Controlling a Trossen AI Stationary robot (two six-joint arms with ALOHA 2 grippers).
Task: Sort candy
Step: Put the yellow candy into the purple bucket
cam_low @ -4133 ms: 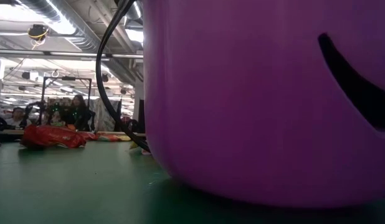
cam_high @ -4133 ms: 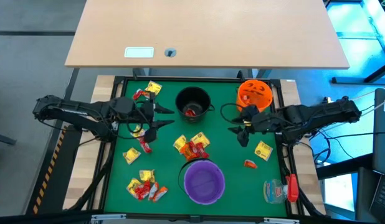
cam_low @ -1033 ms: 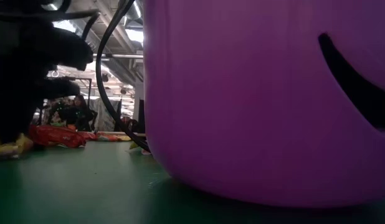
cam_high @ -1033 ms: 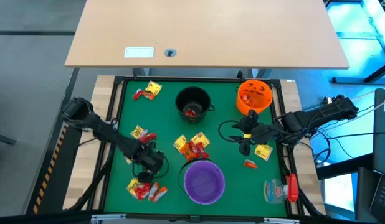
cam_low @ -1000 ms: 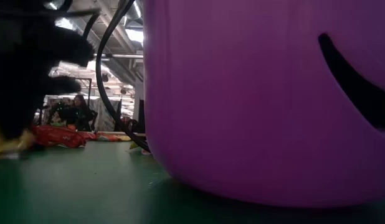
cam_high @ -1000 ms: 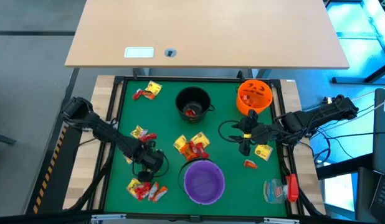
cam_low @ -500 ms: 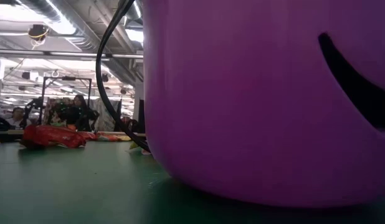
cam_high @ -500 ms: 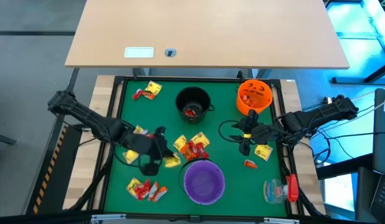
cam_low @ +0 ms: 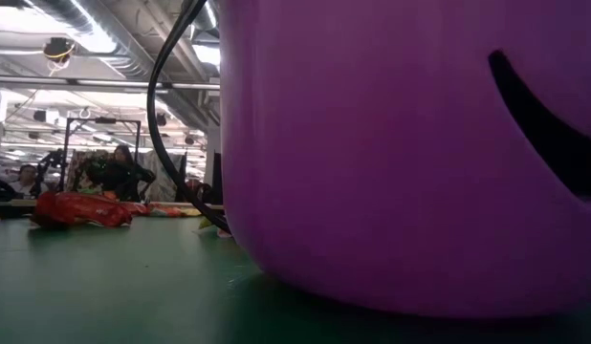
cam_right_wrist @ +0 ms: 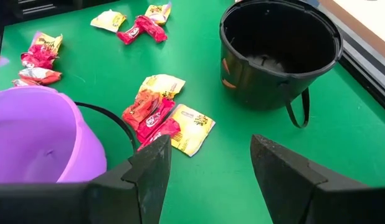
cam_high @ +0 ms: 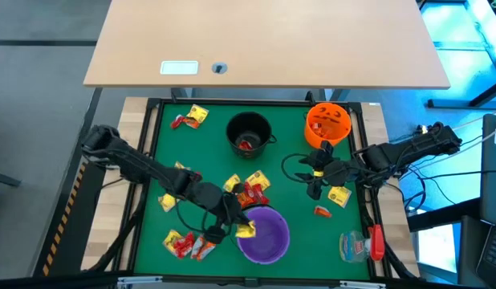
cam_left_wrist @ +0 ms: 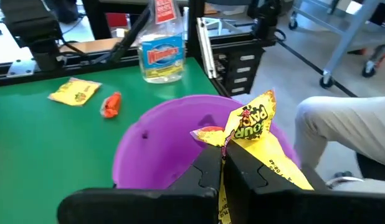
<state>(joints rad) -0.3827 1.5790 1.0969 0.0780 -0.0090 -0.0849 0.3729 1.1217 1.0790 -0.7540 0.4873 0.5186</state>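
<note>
My left gripper (cam_high: pixel 236 223) is shut on a yellow candy packet (cam_left_wrist: pixel 251 127) at the left rim of the purple bucket (cam_high: pixel 264 234). My right gripper (cam_high: pixel 316 175) hovers open, touching nothing, between the orange bucket (cam_high: pixel 328 122) and a yellow candy (cam_high: pixel 339 194). More candy lies flat on the green mat: a pile at the near left (cam_high: pixel 188 242), a cluster in the middle (cam_high: pixel 248 189), some at the far left (cam_high: pixel 190 117). The black bucket (cam_high: pixel 249 132) stands at the far middle with a red candy inside. My left gripper pinches the yellow packet near its middle (cam_left_wrist: pixel 233 146) between its two fingers. The fingers come from the table's left, slanting a little downward. The packet is lifted clear and sticks out past the fingertips over the purple bucket's mouth (cam_left_wrist: pixel 174 137).
A clear spray bottle with a red part (cam_high: pixel 360 245) stands at the near right corner. A small orange-red candy (cam_high: pixel 323 211) lies beside it. In the low view the purple bucket (cam_low: pixel 410 153) fills most of the picture. A wooden table (cam_high: pixel 264 40) stands beyond the mat.
My left gripper has risen from the mat near the near-left pile with the yellow packet. It has carried it toward the table's right to the purple bucket's left rim. It has tipped up from pointing down to nearly level.
</note>
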